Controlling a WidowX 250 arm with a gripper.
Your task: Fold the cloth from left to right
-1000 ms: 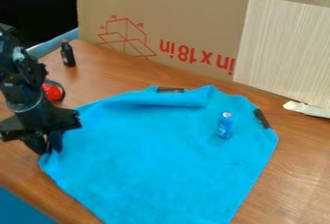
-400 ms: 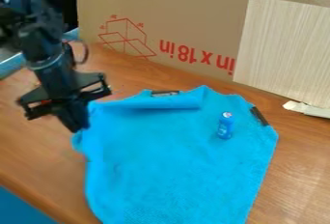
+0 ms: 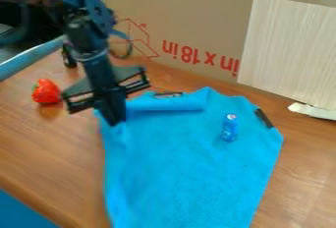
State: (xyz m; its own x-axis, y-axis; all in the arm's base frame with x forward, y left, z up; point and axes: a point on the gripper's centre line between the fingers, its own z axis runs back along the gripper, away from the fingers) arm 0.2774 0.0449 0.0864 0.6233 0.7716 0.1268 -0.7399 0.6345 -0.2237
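Note:
The black gripper (image 3: pixel 117 122) hangs over the upper left part of the blue cloth (image 3: pixel 190 158), shut on its left edge, which is lifted. From the gripper the cloth's left side drops steeply toward the front of the table. The right part lies flat, and the back edge has a rolled fold near a dark clip. A small blue can (image 3: pixel 230 127) stands upright on the cloth's right half.
A red strawberry-like toy (image 3: pixel 46 91) rests on the wooden table (image 3: pixel 46 143), left of the gripper. Behind the arm is a dark bottle (image 3: pixel 69 57). A tall cardboard panel (image 3: pixel 197 20) lines the back.
The gripper has moved right and up from the far left, drawing the cloth's left edge with it. The red toy has come into clear view; the can has stayed put.

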